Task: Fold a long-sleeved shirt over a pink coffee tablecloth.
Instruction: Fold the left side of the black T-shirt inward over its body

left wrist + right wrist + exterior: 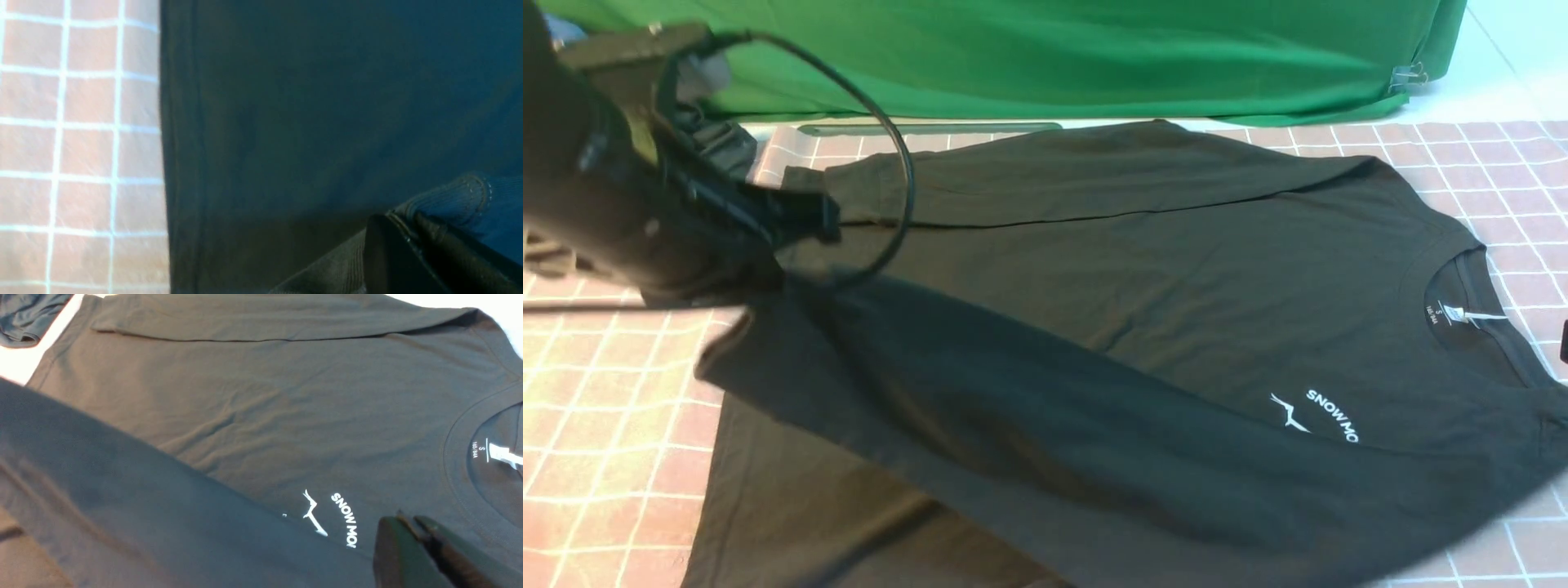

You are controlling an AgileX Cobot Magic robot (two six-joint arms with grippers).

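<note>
Green backdrop cloth (1054, 57) stands behind the pink coffee tablecloth (605, 408) on the surface; the long-sleeved shirt (1135, 269) lies spread on it, collar (1445, 261) rightward (near sleeve (980, 392) raised toward the left). Left wrist view — the left gripper (402, 218) has its jaws clamped on the ribbed cuff (449, 196). Right wrist view — the right gripper (406, 520), jaws pressed together, sits just beside the chest print (345, 522).
</note>
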